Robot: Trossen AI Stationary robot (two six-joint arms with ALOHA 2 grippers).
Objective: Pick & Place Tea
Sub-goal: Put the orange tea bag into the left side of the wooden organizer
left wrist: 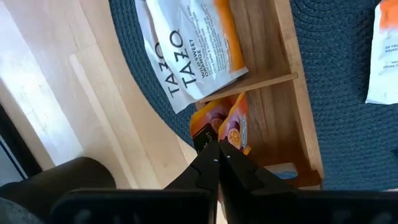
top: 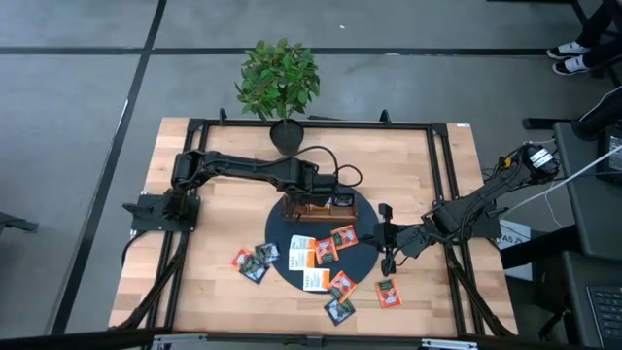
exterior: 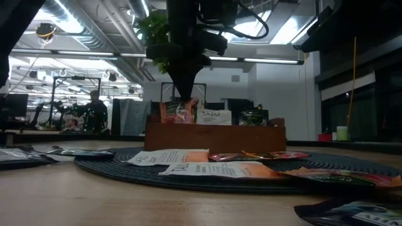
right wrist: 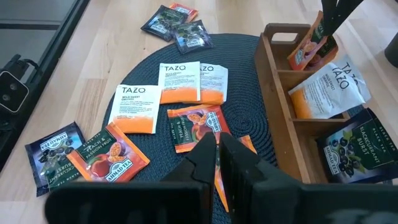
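Observation:
The wooden tray [top: 321, 209] stands on a round dark mat [top: 282, 231]. Its middle compartment holds a white-orange tea sachet [left wrist: 193, 56], and the compartment at its right end holds a dark one [right wrist: 354, 149]. My left gripper [left wrist: 217, 149] stands over the tray's left end compartment, shut on an orange tea sachet [left wrist: 231, 127]. More tea sachets lie flat on the mat [right wrist: 186, 84] and on the bare wood [top: 255, 261]. My right gripper [right wrist: 217, 149] hovers over the mat's right side above the loose sachets; its fingers are shut and hold nothing. My left gripper pinches the orange sachet by its upper edge [right wrist: 320, 34] between the two fingers. The fingers come from above, pointing down [exterior: 185, 88]. The sachet stands tilted in the tray's left end compartment, its lower part inside behind the wall.
A potted plant [top: 279, 83] stands at the table's far edge behind the tray. Dark sachets lie on the wood near the left of the mat [right wrist: 177, 28], and an orange one [top: 389, 292] lies near the right. A black frame [top: 442, 194] borders the table top.

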